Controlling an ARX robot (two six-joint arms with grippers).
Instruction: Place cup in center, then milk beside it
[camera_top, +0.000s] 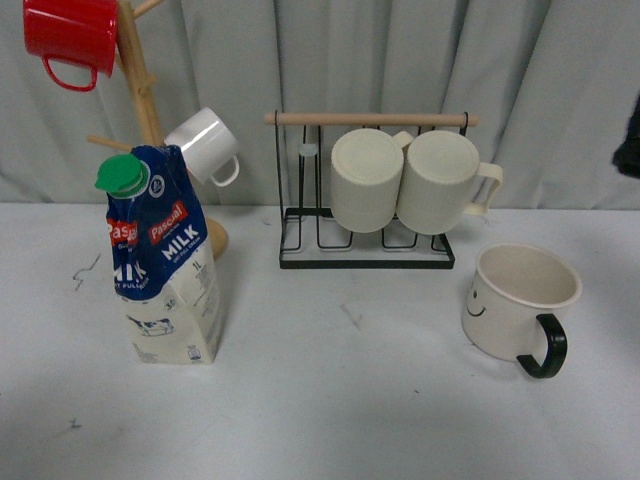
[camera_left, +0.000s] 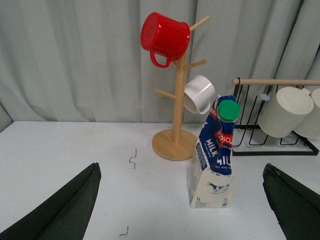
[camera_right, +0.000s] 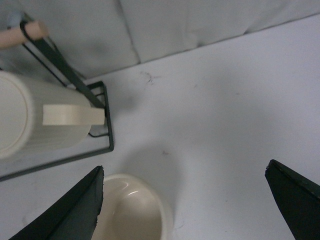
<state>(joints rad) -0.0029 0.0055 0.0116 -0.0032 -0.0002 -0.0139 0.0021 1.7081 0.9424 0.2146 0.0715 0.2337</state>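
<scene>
The cup (camera_top: 515, 300), cream with a black handle and a smiley face, stands upright on the white table at the right; its handle points toward the front. The milk (camera_top: 160, 262) stands upright at the left. In the left wrist view my left gripper (camera_left: 181, 172) is open and empty, short of the milk (camera_left: 215, 160), which shows between the fingers. In the right wrist view my right gripper (camera_right: 185, 169) is open and empty above the table, with the cup's rim (camera_right: 132, 205) beside one finger. Neither gripper's jaws show in the front view.
A wooden mug tree (camera_top: 140, 90) with a red mug (camera_top: 70, 35) and a small white mug (camera_top: 205, 145) stands behind the milk. A black wire rack (camera_top: 365, 250) holds two ribbed cream mugs (camera_top: 405, 180) at the back. A grey curtain hangs behind.
</scene>
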